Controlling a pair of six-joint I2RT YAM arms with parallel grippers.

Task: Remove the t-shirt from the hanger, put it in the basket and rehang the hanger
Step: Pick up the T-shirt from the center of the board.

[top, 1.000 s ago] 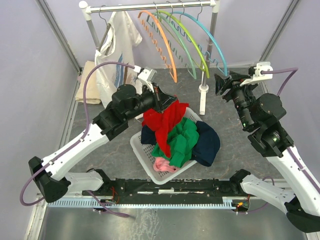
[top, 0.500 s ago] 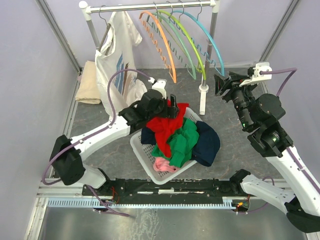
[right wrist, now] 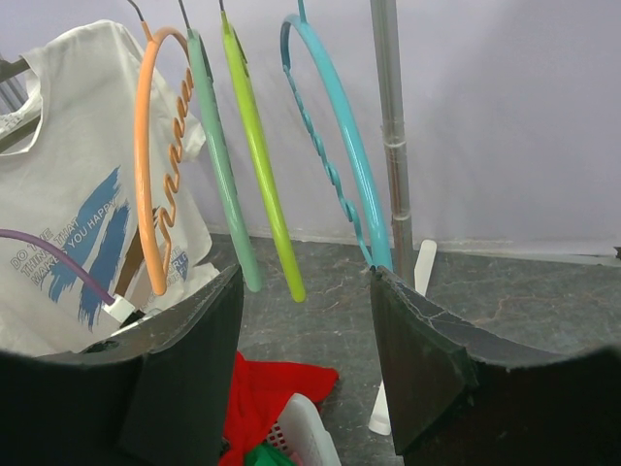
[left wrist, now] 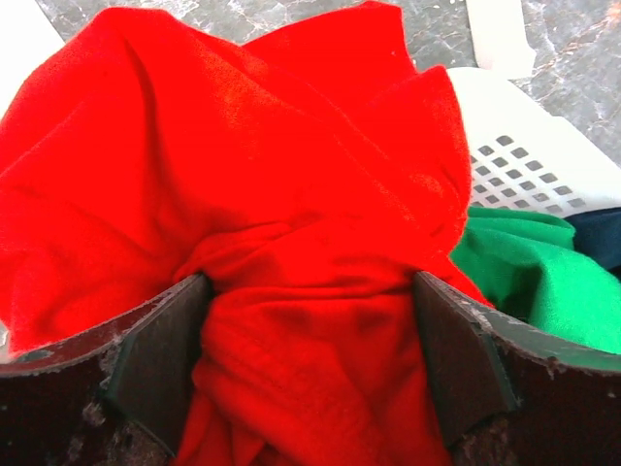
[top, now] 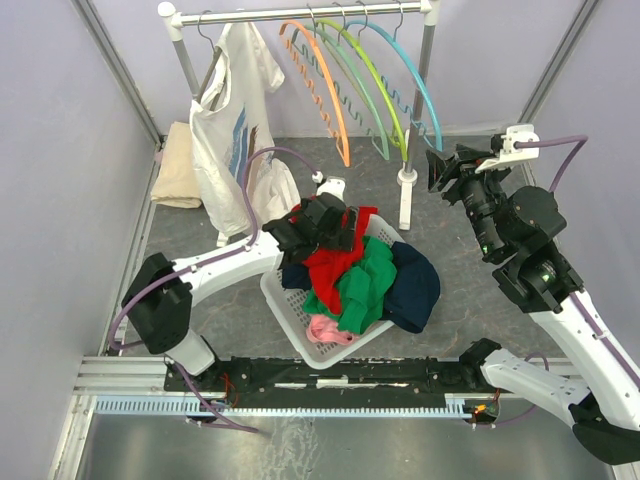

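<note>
Top external view: a clothes rail runs across the back of a grey tabletop. A white t-shirt with blue print hangs on a dark hanger at the rail's left end. The shirt is on its hanger, with neither arm touching it. To its right hang four empty curved hangers: orange, pale green, lime and blue. A folded cream cloth lies against the left wall.

A white basket sits in the middle of the table, heaped with clothes: a red garment, a green one, a navy one and a small pink one. The left gripper is low over the back of the heap, on the red garment. The right gripper is held up beside the rail's right post, well apart from the basket.

Left wrist view: the left gripper has its fingers spread wide, with bunched red cloth filling the gap between them. The green cloth and the basket's perforated wall show at the right.

Right wrist view: the right gripper has its fingers parted and holds nothing. It faces the coloured hangers, with the white t-shirt at the left.
</note>
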